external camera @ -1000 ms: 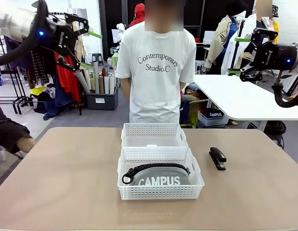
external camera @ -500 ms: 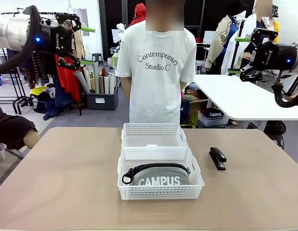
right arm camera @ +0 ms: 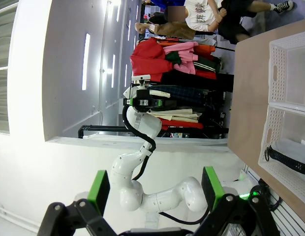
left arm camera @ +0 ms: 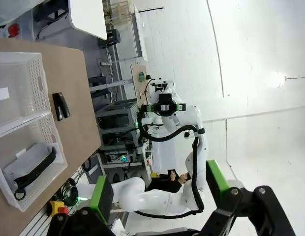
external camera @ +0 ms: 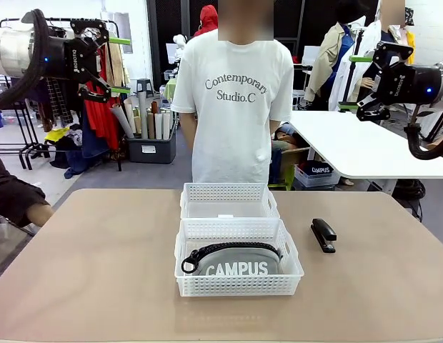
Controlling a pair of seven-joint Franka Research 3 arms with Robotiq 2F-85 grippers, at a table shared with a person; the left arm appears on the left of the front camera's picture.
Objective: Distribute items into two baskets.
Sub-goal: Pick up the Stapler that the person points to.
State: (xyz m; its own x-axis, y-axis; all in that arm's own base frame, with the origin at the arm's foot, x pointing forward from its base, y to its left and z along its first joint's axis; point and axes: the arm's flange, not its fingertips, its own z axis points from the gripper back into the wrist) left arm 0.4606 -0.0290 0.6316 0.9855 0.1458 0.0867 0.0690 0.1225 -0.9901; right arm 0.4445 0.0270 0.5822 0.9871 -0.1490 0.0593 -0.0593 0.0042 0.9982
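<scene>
The left gripper (external camera: 120, 66) has been drawn back toward the left edge since a second ago, high above the table (external camera: 100, 250). The right gripper (external camera: 354, 82) is kept where it was, up at the right. Both pairs of jaws are seen spread wide, with nothing gripped. The pouch (external camera: 236, 263) is laid in the near basket (external camera: 239, 287), lettering toward the camera and strap curled at its left. The far basket (external camera: 229, 190) is set touching it. The stapler (external camera: 323, 235) is left on the table, near the baskets' right side. A person (external camera: 232, 107) is stood at the far edge.
</scene>
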